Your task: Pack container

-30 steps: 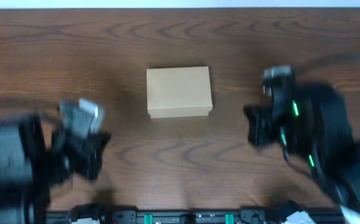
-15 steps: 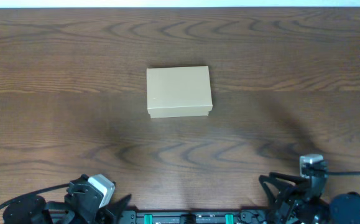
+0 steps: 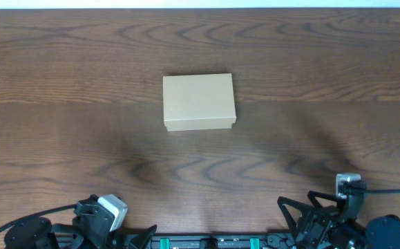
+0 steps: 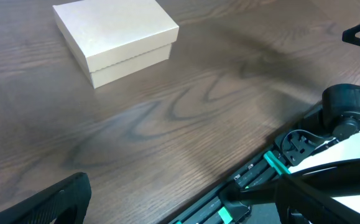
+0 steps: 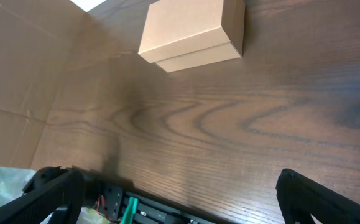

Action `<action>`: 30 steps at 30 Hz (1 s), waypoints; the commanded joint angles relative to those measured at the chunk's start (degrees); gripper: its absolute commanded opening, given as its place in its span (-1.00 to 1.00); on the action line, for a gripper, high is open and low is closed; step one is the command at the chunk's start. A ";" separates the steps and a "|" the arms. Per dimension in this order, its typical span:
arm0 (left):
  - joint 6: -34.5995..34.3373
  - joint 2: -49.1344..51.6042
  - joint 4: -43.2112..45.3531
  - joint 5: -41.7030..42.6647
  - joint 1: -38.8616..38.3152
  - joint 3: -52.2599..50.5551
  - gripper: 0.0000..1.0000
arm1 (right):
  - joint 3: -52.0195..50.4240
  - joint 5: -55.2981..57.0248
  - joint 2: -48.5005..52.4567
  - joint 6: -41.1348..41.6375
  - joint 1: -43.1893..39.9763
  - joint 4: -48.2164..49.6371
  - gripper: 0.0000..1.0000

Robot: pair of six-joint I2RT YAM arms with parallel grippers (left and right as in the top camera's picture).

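Observation:
The container [image 3: 199,102] is a small tan cardboard box with its lid shut, resting flat on the dark wood table a little behind its middle. It also shows in the left wrist view, container [image 4: 114,37], and in the right wrist view, container [image 5: 192,34]. My left gripper [image 3: 134,235] sits at the front left edge and my right gripper [image 3: 300,207] at the front right edge, both far from the box. In its wrist view the left gripper [image 4: 180,199] stands wide open and holds nothing. So does the right gripper [image 5: 186,190].
A black rail with green clips [image 3: 206,242] runs along the table's front edge between the arms. The right arm's base [image 4: 347,112] shows at the right in the left wrist view. Brown cardboard sheeting [image 5: 18,74] lies beyond the table's side.
Both arms have pulled back from either side of the box to the front edge. Both grippers have gone from shut to wide open. The box has not moved.

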 commanded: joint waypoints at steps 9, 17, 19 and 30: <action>-0.22 -0.28 0.22 -4.00 -0.22 -0.28 0.91 | -0.33 0.20 -0.15 0.79 0.46 -0.07 0.99; -3.02 -2.27 17.90 -15.87 -0.11 -4.76 0.91 | -0.33 0.20 -0.15 0.79 0.46 -0.07 0.99; -8.76 -3.63 23.41 -21.59 -0.11 -8.98 0.90 | -0.31 0.17 -0.15 0.79 0.46 -0.07 0.97; -23.15 -15.93 50.40 -36.30 -0.11 -37.94 0.91 | -0.33 0.17 -0.15 0.79 0.46 -0.07 0.98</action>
